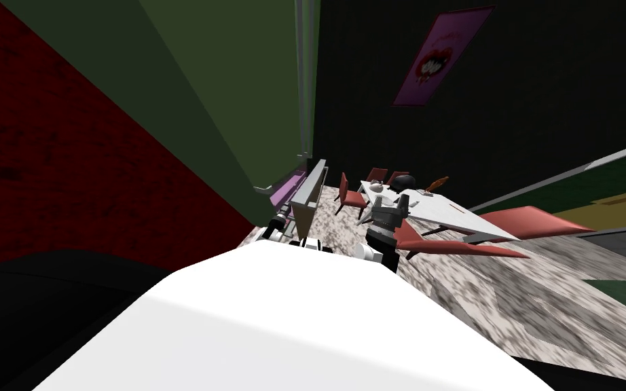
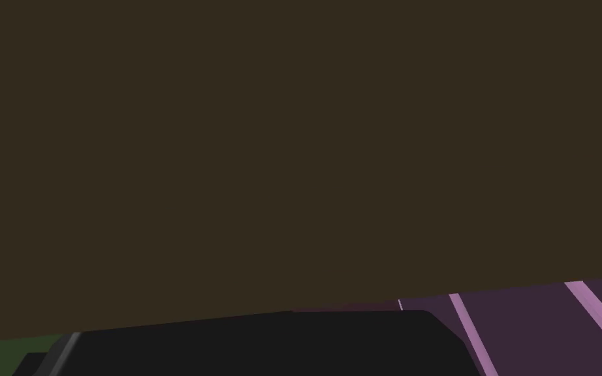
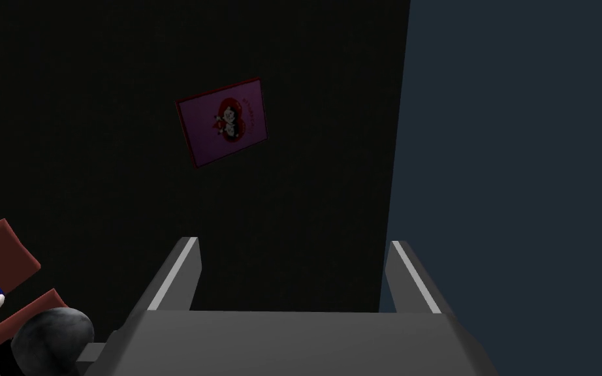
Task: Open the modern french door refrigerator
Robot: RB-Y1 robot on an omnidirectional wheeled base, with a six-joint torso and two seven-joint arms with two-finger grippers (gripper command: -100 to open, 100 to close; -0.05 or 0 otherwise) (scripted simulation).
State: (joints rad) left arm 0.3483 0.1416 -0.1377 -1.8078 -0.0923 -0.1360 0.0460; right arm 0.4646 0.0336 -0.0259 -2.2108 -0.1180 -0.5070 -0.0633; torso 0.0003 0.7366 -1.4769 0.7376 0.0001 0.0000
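Mottled grey floor runs past one tall, dark green refrigerator [image 1: 237,102] on the head view's left. One grey-fronted drawer [image 1: 308,197] at its foot stands pulled out, purple inside. The left gripper [image 1: 281,222] sits low beside that drawer, mostly hidden. The right gripper [image 1: 397,203] is raised before one white table [image 1: 454,214] with at least four red chairs [image 1: 350,197].

Left wrist view: a flat brown surface [image 2: 293,150]; whether this pincer is apart or together cannot be told.

Right wrist view: two blades apart, clamping nothing.

You see the refrigerator [image 1: 237,102] in flat matt green, the floor [image 1: 440,285] mottled like stone, the table [image 1: 468,220] smooth white.
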